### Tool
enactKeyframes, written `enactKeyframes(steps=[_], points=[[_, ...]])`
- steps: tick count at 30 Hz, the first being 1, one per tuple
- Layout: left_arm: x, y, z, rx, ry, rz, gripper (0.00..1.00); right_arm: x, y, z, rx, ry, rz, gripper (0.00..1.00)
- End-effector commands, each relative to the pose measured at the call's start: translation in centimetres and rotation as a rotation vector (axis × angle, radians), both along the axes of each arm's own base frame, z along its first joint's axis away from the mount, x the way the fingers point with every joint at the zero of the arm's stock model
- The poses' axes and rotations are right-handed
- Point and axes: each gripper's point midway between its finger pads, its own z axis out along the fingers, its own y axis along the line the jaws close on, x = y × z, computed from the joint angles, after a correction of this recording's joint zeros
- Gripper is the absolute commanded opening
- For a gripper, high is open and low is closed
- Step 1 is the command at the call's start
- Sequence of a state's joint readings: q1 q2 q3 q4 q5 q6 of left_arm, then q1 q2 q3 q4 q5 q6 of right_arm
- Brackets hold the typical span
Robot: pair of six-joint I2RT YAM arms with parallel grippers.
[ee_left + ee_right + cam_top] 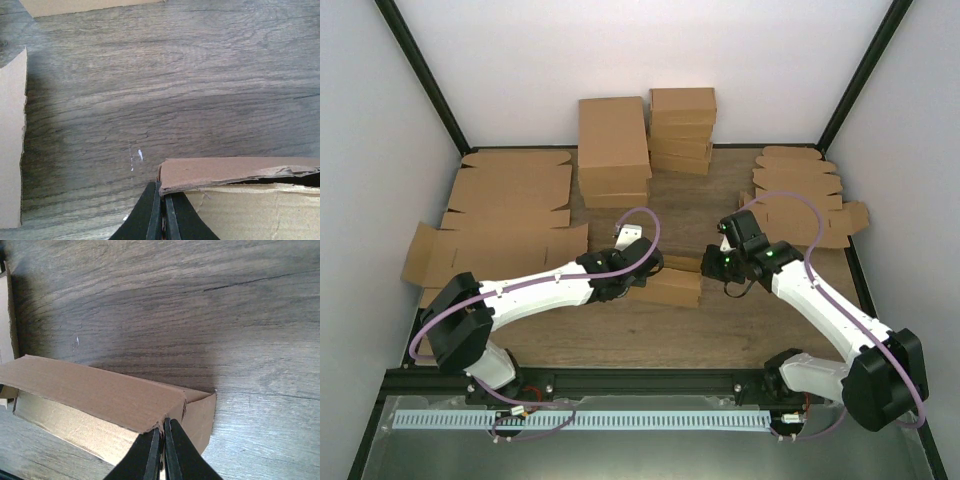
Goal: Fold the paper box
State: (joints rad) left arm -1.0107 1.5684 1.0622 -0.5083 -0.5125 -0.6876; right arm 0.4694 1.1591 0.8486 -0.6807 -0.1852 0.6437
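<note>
Two arms meet at the paper box [672, 288], sitting mid-table [720, 330] with flat cardboard sheets [510, 200] to its left, stacked folded boxes [640, 140] behind and more cut-out blanks [800, 190] to the right. Left gripper [162, 196] has its fingers pinched tight on the corner of the box's top flap, and the right gripper [163, 426] is clamped on the flap edge at the other end. Flap's down, so can't tell what's inside.

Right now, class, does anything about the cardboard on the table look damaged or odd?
Yes. The paper box has a flap edge near the left gripper that looks torn: ragged, layers peeling, not cleanly cut.
</note>
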Motion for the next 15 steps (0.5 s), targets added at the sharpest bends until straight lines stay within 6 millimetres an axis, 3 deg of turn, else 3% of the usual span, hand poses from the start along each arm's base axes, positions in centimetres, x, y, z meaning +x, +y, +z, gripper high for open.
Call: enactKeyframes(steps=[1,15], points=[[-0.4,-1.3,-0.3,-0.016,0.014,-0.026,0.04,-0.7,1.4,0.6,0.077,0.016,0.002,0.05],[-1.0,-1.0,-0.7,-0.026,0.021,-0.007,0.04,-3.4,0.1,-1.9,-0.082,0.028,-0.004,0.01]])
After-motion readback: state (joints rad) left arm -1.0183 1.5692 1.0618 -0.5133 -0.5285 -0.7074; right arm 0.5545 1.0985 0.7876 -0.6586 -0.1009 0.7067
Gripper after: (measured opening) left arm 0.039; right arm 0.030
